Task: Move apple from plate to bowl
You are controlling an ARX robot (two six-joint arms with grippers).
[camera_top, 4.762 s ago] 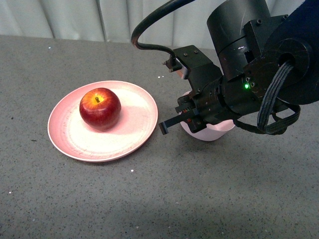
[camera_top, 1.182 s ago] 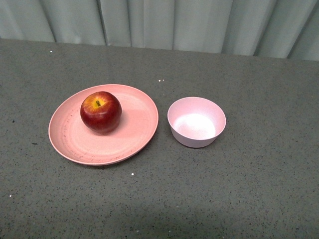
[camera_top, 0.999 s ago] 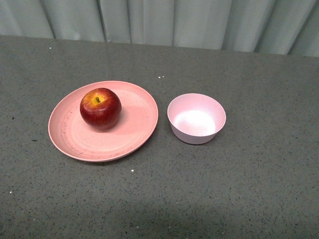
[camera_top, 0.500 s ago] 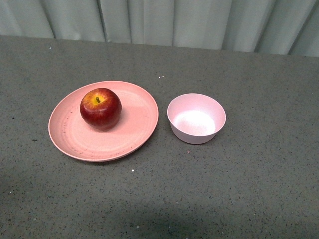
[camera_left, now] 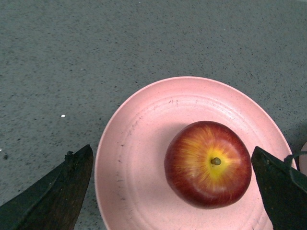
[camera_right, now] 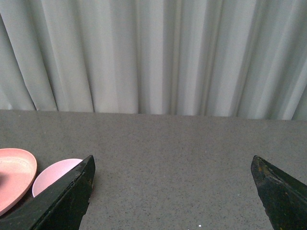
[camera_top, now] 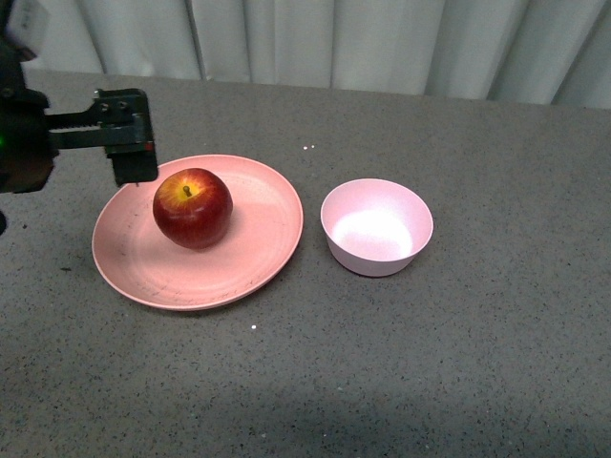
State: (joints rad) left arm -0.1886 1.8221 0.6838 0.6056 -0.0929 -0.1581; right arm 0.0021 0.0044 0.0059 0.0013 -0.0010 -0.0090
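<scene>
Left fingers [camera_left: 57,196]: we record them spread wide, gripping nothing; one dark tip shows at each edge of the left wrist view.
Apple [camera_left: 207,164]: we find it in the gap between the left fingers and lower than them, touching neither, closer to one tip than the other. It is dark red, stem up, with a yellow patch around the stem.
Left fingers, front view: we see them over the plate's far left rim, just beside the apple's far left side.
Plate [camera_top: 253,239]: salmon pink. We note the apple resting on it, near its centre.
Bowl [camera_top: 376,234]: pale pink, upright, just right of the plate with a narrow gap between them.
Right fingers [camera_right: 62,196]: we log them wide apart and holding nothing, well away from the apple.
Table [camera_top: 430,363]: grey, speckled; carries plate and bowl.
Curtain [camera_top: 334,38]: pale, pleated, behind the table's far edge.
</scene>
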